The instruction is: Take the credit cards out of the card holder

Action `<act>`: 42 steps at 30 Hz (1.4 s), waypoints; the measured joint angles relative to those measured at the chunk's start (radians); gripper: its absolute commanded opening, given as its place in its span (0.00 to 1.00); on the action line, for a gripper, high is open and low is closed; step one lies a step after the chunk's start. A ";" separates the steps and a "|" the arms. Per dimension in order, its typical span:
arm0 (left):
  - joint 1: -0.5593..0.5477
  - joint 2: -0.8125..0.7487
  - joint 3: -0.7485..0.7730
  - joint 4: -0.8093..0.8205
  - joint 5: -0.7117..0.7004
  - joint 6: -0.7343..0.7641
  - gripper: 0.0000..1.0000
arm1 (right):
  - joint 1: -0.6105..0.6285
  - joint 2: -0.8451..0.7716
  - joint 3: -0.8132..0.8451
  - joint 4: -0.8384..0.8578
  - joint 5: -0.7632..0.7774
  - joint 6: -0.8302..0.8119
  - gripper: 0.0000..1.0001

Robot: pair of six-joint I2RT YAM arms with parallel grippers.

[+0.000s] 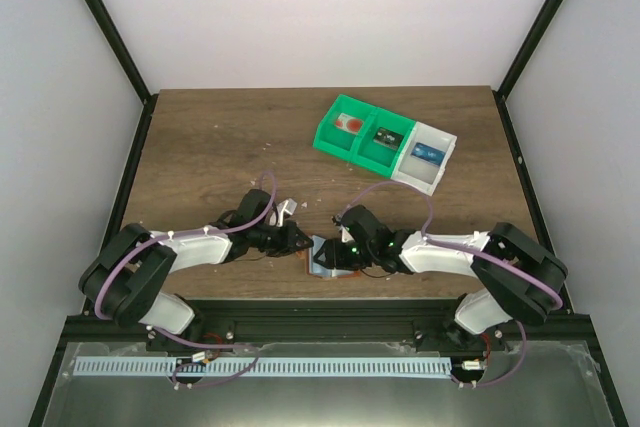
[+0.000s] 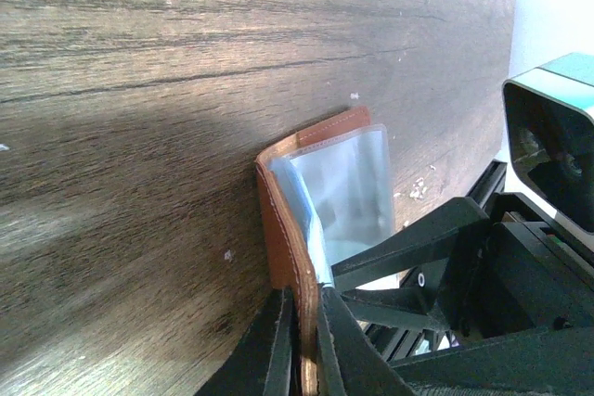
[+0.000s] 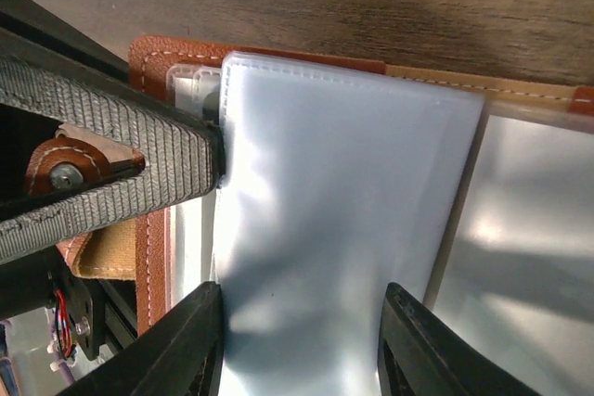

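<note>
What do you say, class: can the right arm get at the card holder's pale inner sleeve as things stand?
Probably yes: the right gripper straddles the pale sleeve, nothing between them, while the left gripper pinches the card holder by its brown cover, steadying it.

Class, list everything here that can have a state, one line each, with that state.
card holder: open
left gripper: shut on the card holder's brown cover
right gripper: jaws astride a clear sleeve, grip unclear
tray: upright, one item in each of three compartments
</note>
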State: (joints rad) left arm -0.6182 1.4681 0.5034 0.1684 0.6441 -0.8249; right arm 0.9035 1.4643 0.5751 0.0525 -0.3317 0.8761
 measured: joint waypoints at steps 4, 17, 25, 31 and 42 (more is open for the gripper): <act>0.000 0.000 0.001 -0.008 -0.006 0.006 0.22 | 0.002 0.000 0.000 -0.003 0.011 0.000 0.44; -0.002 0.000 0.006 -0.028 -0.011 0.017 0.01 | 0.002 -0.042 -0.026 -0.024 0.065 0.013 0.36; -0.002 0.000 0.012 -0.031 -0.011 0.018 0.00 | 0.002 -0.078 -0.037 -0.061 0.107 0.014 0.26; -0.002 0.000 0.012 -0.032 -0.011 0.018 0.00 | 0.002 -0.116 -0.056 -0.101 0.152 0.008 0.24; -0.002 0.000 0.013 -0.037 -0.010 0.023 0.00 | 0.002 -0.164 -0.059 -0.249 0.270 -0.006 0.19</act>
State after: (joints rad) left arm -0.6205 1.4677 0.5163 0.1318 0.6342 -0.8024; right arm 0.9058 1.2999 0.5163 -0.1967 -0.0620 0.8703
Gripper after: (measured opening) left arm 0.037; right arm 0.232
